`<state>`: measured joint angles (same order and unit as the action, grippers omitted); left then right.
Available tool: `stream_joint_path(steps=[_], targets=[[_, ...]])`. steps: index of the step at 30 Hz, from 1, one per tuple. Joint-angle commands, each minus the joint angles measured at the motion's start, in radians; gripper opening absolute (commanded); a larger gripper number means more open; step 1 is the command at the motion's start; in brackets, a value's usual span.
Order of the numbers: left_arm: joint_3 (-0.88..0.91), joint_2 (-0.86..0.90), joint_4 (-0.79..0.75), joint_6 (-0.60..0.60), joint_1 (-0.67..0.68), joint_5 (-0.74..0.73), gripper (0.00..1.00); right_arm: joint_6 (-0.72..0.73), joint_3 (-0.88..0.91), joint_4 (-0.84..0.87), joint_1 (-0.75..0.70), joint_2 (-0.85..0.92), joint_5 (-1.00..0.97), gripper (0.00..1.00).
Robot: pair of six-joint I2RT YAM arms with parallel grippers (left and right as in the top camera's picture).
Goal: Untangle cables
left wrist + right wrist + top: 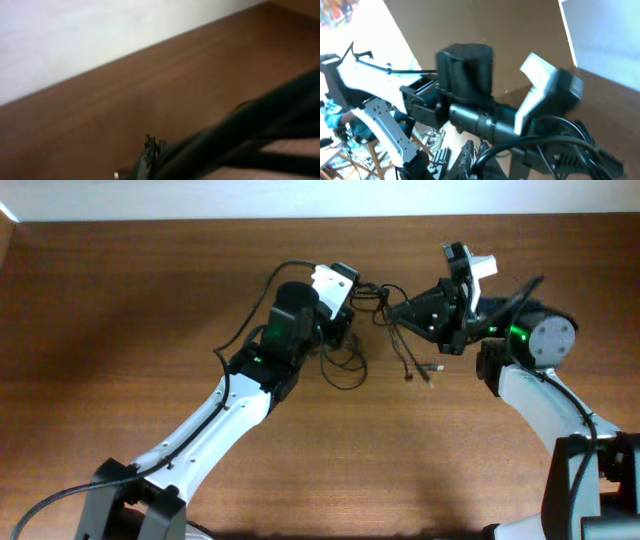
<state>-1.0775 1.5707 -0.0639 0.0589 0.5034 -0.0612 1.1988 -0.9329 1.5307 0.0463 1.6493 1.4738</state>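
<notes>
Claws first: my right gripper (397, 310) is pinched shut, pointing toward my left side, and thin black strands of the cables (345, 368) meet its tip, so I read it as holding them. From that tip one strand arcs up and across toward my other claw, and a few more hang down and away, ending in small plug ends (421, 371) that dangle above bare wood just in front of the claw. My left gripper (343, 330) is closed as well, sitting right over the tangle. Its own camera shows only blurred black cords running off past the fingertips, so I cannot tell whether a cord is caught between them. The two claws are near each other, apart, with the arcing strand between them. The main knot of loops hangs in the air directly beneath and in front of my left claw, close to the far edge and about midway along it. Behind the claws, my left arm (230, 405) reaches in from the near left corner and my right arm (540, 395) from the near right corner. A pale wall (300, 198) runs along the far edge.
</notes>
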Motion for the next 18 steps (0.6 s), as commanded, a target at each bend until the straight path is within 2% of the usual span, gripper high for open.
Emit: stream_joint_path(steps=[1, 7, 10, 13, 14, 15, 16, 17, 18], targets=[[0.001, 0.003, 0.057, -0.03, -0.009, 0.058, 0.0, 0.066, -0.015, 0.046, -0.001, -0.018, 0.008, 0.04], [0.001, 0.003, 0.171, -0.079, -0.01, 0.062, 0.0, 0.063, -0.015, 0.044, -0.001, -0.018, 0.008, 0.04], [0.001, 0.003, 0.201, -0.145, -0.01, 0.092, 0.0, 0.067, -0.015, 0.042, -0.001, -0.018, 0.008, 0.04], [0.001, 0.003, 0.209, -0.154, -0.01, 0.112, 0.0, 0.066, -0.015, -0.022, -0.001, -0.018, 0.008, 0.04], [0.001, 0.003, 0.208, -0.172, -0.012, 0.119, 0.0, 0.066, -0.015, -0.039, -0.001, -0.018, 0.008, 0.12], [0.001, 0.003, 0.197, -0.171, -0.015, 0.118, 0.0, 0.066, -0.015, -0.058, -0.001, -0.018, 0.008, 0.34], [0.001, 0.003, 0.179, -0.17, -0.016, 0.118, 0.0, 0.066, -0.015, -0.082, -0.001, -0.018, 0.008, 0.45], [0.001, 0.003, 0.157, -0.142, -0.016, 0.118, 0.0, 0.066, -0.015, -0.116, -0.001, -0.018, 0.008, 0.67], [0.001, 0.003, 0.129, -0.077, -0.016, 0.118, 0.0, 0.066, -0.015, -0.156, -0.001, -0.018, 0.007, 0.75]])
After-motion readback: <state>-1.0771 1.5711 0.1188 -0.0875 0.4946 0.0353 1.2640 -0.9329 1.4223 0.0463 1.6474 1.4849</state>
